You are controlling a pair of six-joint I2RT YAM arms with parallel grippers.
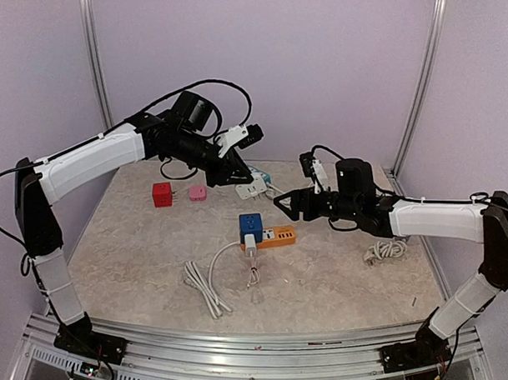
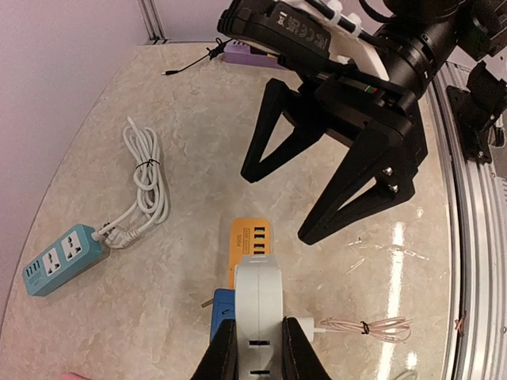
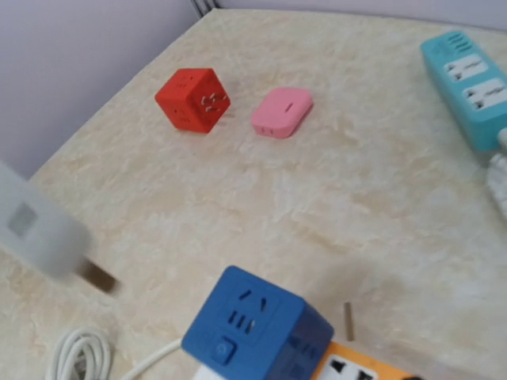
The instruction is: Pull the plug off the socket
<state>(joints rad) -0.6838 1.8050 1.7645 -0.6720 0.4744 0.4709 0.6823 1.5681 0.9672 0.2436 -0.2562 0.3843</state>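
The white plug [image 2: 257, 289] is clamped in the left gripper [image 2: 257, 331], held in the air above the blue cube socket [image 1: 250, 224], which sits against the left end of the orange power strip [image 1: 277, 236]. The right gripper [image 1: 283, 206] hovers just right of the plug, its jaws spread apart.

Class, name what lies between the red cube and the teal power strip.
The pink adapter lies between the red cube and the teal strip, touching neither. The right wrist view shows it best.

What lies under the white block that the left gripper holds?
An orange power strip and part of a blue cube socket show; the white block hides the rest of both.
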